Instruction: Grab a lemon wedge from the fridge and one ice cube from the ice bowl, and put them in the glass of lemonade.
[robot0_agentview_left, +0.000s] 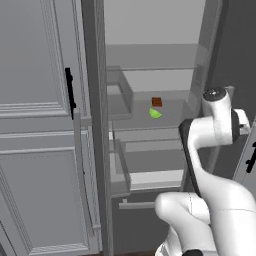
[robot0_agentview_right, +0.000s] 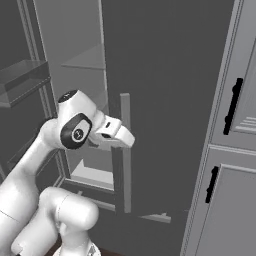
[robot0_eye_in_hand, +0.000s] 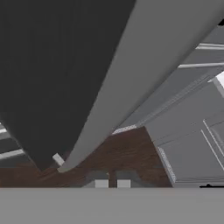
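My gripper (robot0_eye_in_hand: 112, 184) is open with nothing between the fingers, close by the door handle (robot0_agentview_right: 125, 150). The fridge (robot0_agentview_left: 150, 30) stands open; the lemon wedge (robot0_agentview_left: 155, 114) lies on a middle shelf beside a brown cube (robot0_agentview_left: 157, 102). I judge every pick remains undone.

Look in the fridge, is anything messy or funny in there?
Nothing spilled or broken. The tall dark grey fridge stands open, and on one light grey shelf a tiny yellow-green lemon wedge lies loose beside a small brown cube, with no plate under them.
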